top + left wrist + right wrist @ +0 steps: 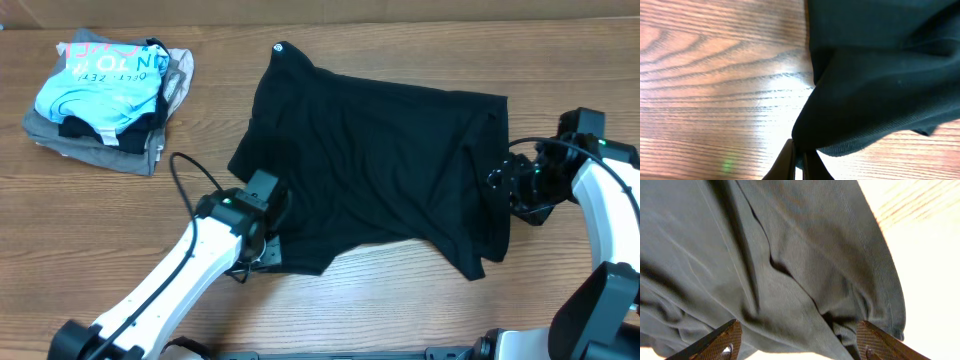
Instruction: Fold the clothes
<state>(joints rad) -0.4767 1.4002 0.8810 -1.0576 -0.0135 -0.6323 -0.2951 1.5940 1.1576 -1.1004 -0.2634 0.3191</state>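
The black garment (pixel 380 170) lies spread and rumpled across the middle of the wooden table, with a small white mark (pixel 279 47) at its far left corner. My left gripper (pixel 262 238) is at its near left edge and is shut on a fold of the black cloth (pixel 875 95); its fingers (pixel 799 159) pinch the hem just above the table. My right gripper (pixel 505 180) is at the garment's right edge, open wide, with its fingers (pixel 797 340) above the bunched cloth (pixel 790 270).
A stack of folded clothes stands at the far left: a light blue printed shirt (pixel 100 85) on top of grey garments (pixel 95 148). A black cable (pixel 190 180) loops over the table by my left arm.
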